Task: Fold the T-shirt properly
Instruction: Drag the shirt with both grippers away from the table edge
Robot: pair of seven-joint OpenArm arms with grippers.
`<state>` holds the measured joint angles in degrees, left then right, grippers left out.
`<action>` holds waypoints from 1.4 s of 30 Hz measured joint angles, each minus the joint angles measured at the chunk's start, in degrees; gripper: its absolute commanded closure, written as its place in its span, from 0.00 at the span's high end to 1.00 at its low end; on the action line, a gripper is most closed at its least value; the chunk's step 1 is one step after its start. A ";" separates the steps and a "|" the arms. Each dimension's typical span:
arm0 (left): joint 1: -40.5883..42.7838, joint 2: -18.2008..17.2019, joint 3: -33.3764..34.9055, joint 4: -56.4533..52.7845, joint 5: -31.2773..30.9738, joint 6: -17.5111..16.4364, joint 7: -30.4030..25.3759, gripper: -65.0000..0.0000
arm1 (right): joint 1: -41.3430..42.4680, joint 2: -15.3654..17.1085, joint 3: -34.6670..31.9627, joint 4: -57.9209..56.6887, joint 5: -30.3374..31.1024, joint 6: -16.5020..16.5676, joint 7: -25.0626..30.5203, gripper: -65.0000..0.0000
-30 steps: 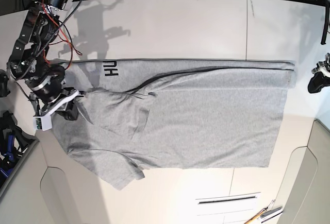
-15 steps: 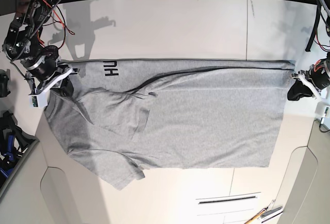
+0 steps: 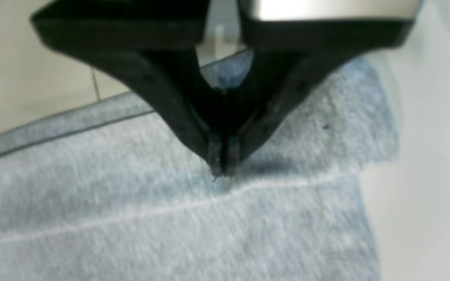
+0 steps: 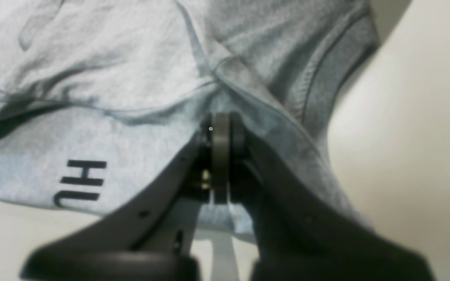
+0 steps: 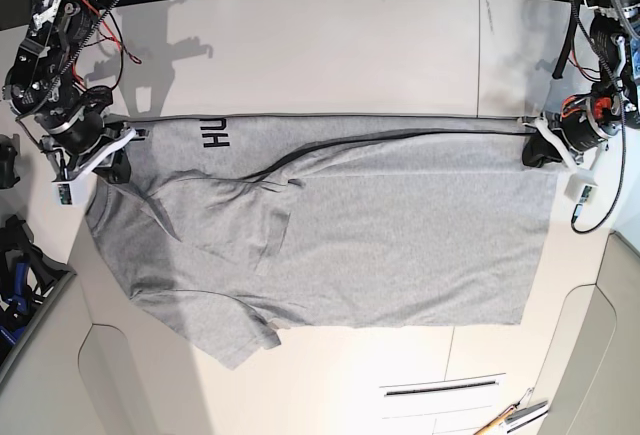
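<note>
Here, T-shirt (image 5: 340, 225): heather-grey, spread flat on the white table (image 5: 330, 45), one long edge folded over.
Long axis: runs across the base view, left to right.
Pointing: neck and sleeves toward the base view's left, hem toward its right.
Near edge: a short sleeve (image 5: 235, 340) sticks out toward the camera.
Far edge: a straight fold line, with black block lettering (image 5: 214, 133) at its left end.
Right gripper (image 5: 118, 160): jaws pressed together, empty, above the T-shirt near the far left corner, beside the lettering.
Left gripper (image 5: 540, 150): jaws closed tight, tips by the hem at the far right corner; whether cloth sits between them is unclear.
</note>
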<state>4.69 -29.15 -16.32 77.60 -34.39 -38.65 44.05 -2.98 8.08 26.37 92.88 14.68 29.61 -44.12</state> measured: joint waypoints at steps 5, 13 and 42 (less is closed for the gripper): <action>-0.11 0.31 -0.09 0.02 1.36 0.72 -0.42 0.00 | -0.02 0.46 -0.02 -5.16 -1.11 0.00 1.66 0.00; 1.46 0.28 -0.13 0.02 0.83 0.87 -0.74 0.00 | 0.26 3.69 -0.02 -10.19 0.07 0.66 3.08 0.00; 14.01 -0.17 -6.29 1.18 -15.58 0.42 4.09 0.00 | -14.03 5.75 -0.09 5.88 4.96 0.00 -5.03 0.00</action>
<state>18.70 -29.32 -22.61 78.78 -49.98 -38.24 48.14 -17.02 13.82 26.28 98.76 19.64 29.61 -49.15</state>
